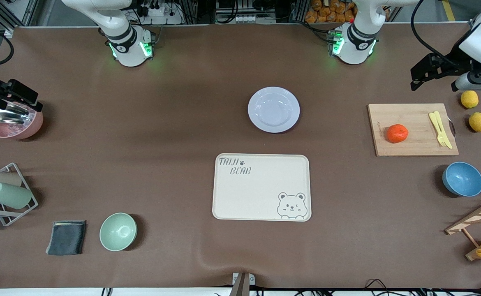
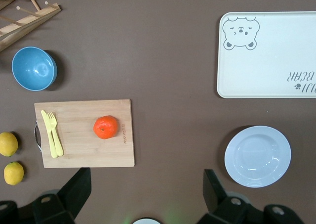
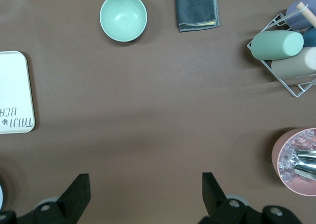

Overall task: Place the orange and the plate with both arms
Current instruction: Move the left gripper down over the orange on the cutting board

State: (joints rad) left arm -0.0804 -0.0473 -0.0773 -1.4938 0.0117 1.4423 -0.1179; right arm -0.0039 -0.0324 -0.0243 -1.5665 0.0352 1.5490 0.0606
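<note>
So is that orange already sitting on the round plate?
No, the orange lies on the wooden cutting board beside a yellow fork, while the plate sits bare mid-table.

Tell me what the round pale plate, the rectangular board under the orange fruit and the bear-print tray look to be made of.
Round pale plate: likely glazed ceramic or melamine, with glossy highlights. Rectangular board under the orange fruit: wood or bamboo, visible grain, matte. Cream bear-print tray: probably matte plastic or fibre composite, with flat, even colour.
</note>
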